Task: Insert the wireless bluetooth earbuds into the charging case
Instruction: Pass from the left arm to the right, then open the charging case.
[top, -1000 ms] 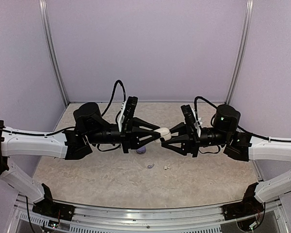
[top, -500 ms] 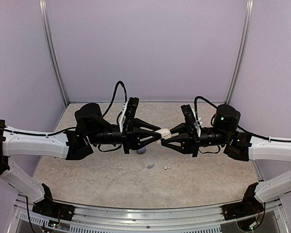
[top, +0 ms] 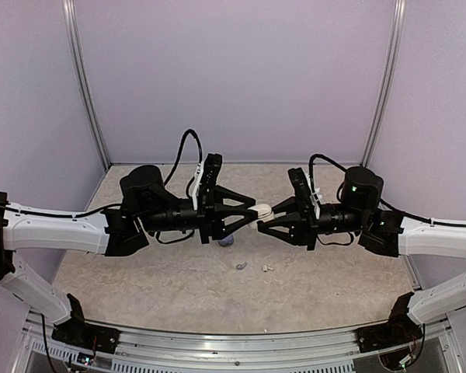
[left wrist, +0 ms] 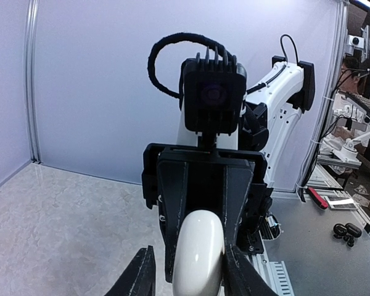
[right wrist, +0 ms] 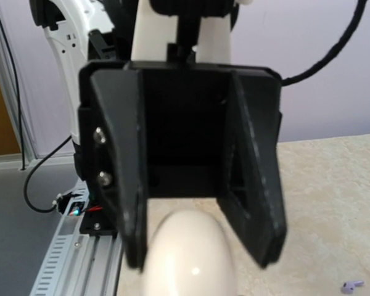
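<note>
Meeting in mid-air above the surface [top: 140, 280], the right gripper [top: 266, 217] clamps a white charging case [top: 264, 210], while the left gripper [top: 254, 213] stands parted slightly wider than the case. A lilac earbud [top: 241, 266] and a white earbud [top: 266, 268] lie on the surface below.

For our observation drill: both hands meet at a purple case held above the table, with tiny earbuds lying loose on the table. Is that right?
Not quite: the case is white, not purple, as the left wrist view shows. The rest stands.
</note>
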Controlling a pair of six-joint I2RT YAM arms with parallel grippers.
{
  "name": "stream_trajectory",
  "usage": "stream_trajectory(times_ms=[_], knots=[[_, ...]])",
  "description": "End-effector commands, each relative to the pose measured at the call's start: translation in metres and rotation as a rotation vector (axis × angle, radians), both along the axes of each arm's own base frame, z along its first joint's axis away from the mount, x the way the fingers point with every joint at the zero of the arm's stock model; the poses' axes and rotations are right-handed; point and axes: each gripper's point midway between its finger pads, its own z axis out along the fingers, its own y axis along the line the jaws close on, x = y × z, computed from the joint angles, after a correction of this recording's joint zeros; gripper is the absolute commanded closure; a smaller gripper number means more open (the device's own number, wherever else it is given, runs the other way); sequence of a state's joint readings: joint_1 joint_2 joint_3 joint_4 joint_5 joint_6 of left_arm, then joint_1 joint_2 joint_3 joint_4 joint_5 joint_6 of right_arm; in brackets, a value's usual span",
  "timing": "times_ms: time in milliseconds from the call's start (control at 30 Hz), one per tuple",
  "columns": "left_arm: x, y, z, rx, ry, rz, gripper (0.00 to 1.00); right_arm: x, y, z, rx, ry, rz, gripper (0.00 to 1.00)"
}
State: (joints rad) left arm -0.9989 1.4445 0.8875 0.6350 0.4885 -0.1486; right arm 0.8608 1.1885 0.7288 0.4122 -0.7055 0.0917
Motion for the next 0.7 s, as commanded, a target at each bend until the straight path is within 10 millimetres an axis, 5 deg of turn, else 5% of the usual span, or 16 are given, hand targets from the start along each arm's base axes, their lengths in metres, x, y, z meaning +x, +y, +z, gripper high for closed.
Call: stream_trajectory(times_ms=[0, 300, 500, 667], knots=[[0.023, 0.016, 0.022, -0.061, -0.002, 0.105, 0.61, -0.005, 0.001, 0.006, -0.002, -0.031, 0.033, 0.93], [0.035, 0.028, 0.019, -0.073, 0.043, 0.139, 0.54, -0.003, -0.001, 0.001, -0.018, -0.037, 0.016, 0.96], [0.003, 0.029, 0.017, -0.048, -0.041, 0.04, 0.4, 0.001, -0.001, -0.005, -0.035, -0.025, -0.007, 0.97], [0.008, 0.018, 0.006, 0.008, -0.024, 0.056, 0.39, -0.002, 0.001, -0.006, -0.036, -0.026, 0.016, 0.97]])
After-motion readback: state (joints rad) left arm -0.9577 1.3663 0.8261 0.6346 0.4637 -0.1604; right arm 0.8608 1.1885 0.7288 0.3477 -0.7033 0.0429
